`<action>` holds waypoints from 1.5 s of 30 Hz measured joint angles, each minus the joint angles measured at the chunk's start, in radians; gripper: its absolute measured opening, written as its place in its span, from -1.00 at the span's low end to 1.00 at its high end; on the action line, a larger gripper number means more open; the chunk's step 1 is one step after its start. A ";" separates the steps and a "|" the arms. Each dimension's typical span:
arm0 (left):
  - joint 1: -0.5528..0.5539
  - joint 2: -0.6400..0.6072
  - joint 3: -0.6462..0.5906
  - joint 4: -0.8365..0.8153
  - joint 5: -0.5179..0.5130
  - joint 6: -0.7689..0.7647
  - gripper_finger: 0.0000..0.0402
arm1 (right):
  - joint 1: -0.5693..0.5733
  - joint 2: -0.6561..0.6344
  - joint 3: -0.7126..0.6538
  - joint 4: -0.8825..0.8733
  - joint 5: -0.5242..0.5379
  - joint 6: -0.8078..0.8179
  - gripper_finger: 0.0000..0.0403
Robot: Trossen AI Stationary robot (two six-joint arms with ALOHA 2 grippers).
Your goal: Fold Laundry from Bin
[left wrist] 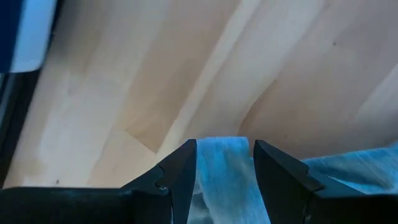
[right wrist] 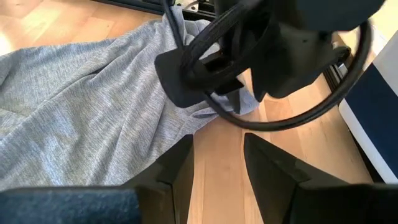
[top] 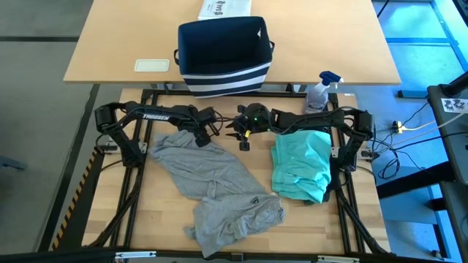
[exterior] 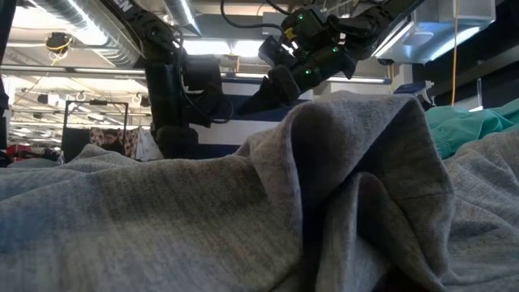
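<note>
A grey T-shirt (top: 212, 183) lies rumpled on the wooden table, from its middle toward the near edge. My left gripper (top: 201, 137) stands at the shirt's far edge, with a strip of grey cloth filling the gap between its fingers (left wrist: 224, 146). My right gripper (top: 240, 139) hovers just to the right of it, open over bare wood (right wrist: 217, 140) and holding nothing. A teal piece (top: 301, 164) lies folded at the right. The navy bin (top: 223, 55) with white stripes stands on the far table. My left gripper has a bunched strip of the grey T-shirt's far edge (left wrist: 224, 180) between its two part-open fingers, not yet pinched; how many layers, I cannot tell. The fingers slant steeply down onto it from the far left. The rest of the shirt lies slack on the table.
A spray bottle (top: 322, 91) stands at the far right by the table frame. A white printed box (top: 224, 9) sits behind the bin, and a pale flat pad (top: 152, 65) to its left. Bare wood shows between the shirt and the teal piece (top: 259, 172).
</note>
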 joint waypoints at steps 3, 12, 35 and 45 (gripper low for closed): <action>-0.001 0.032 0.000 0.008 0.006 0.001 -0.23 | 0.000 0.000 0.000 0.000 0.000 0.003 -0.31; 0.000 0.061 0.000 0.005 -0.053 -0.008 -0.24 | 0.000 0.000 0.000 0.000 0.000 0.016 -0.31; 0.036 0.058 0.149 -0.163 0.063 -0.034 -0.99 | 0.000 0.000 0.000 -0.001 0.000 0.017 -0.31; 0.093 0.012 0.175 -0.211 0.385 0.009 -1.00 | 0.000 0.000 0.000 -0.005 0.000 0.017 -0.31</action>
